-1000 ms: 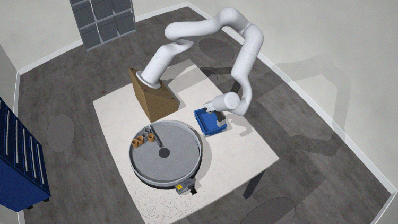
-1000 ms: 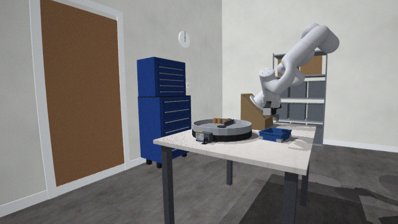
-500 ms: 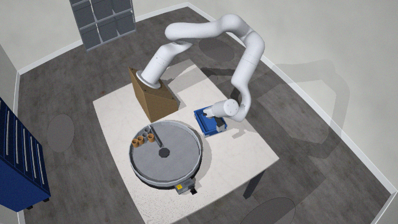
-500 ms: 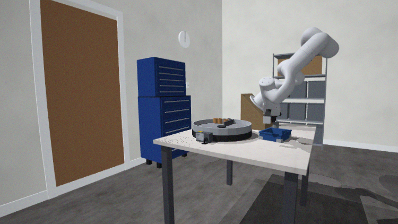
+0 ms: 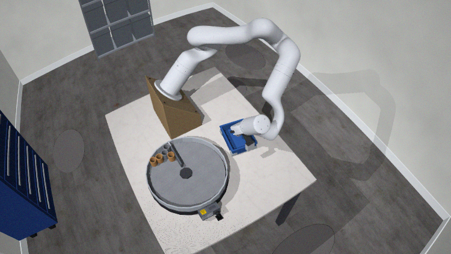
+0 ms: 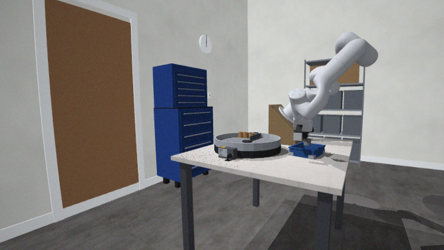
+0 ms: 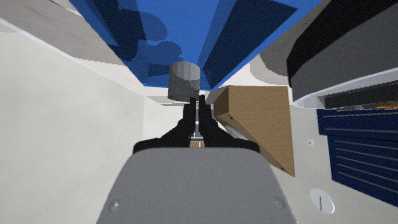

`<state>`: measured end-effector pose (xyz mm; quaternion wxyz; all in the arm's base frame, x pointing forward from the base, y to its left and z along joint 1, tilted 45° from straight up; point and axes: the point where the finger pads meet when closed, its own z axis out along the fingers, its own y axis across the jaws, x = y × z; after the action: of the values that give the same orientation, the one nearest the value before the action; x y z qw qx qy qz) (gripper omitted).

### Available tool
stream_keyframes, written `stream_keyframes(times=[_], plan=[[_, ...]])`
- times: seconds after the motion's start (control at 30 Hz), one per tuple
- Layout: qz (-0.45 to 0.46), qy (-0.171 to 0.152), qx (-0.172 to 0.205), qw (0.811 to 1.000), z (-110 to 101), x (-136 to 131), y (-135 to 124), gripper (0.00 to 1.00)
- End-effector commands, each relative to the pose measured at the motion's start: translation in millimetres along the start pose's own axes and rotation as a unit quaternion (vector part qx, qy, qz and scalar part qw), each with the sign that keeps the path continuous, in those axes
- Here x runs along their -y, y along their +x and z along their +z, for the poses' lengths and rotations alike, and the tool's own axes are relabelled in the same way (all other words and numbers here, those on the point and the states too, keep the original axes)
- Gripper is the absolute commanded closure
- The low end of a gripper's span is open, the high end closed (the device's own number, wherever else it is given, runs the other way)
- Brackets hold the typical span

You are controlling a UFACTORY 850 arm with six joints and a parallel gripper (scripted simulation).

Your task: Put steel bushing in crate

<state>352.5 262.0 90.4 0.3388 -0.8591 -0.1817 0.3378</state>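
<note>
My gripper (image 7: 197,103) is shut on the wall of a grey steel bushing (image 7: 183,80) and holds it just above the open blue crate (image 7: 200,35). In the exterior view the bushing (image 6: 307,141) hangs at the gripper (image 6: 305,137), slightly above the crate (image 6: 306,148). In the top view the wrist covers part of the crate (image 5: 237,138). The turning table (image 5: 187,173) carries three brown bushings (image 5: 161,157) and grey steel bushings (image 5: 165,148) at its far left rim, beside a dark radial bar (image 5: 177,154).
The arm's brown pedestal (image 5: 175,109) stands behind the turning table. A small control box (image 5: 208,213) sits at the turntable's front. A blue tool cabinet (image 6: 183,118) and a grey shelf (image 6: 337,108) stand off the table.
</note>
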Motion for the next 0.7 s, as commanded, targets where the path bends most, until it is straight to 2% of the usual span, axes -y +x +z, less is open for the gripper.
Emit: stream_keyframes(times=[0.0,0.67], plan=[[0.000,0.000,-0.001,1.000,-1,0,0,1.00],[0.000,0.000,-0.001,1.000,12,0,11,1.00]])
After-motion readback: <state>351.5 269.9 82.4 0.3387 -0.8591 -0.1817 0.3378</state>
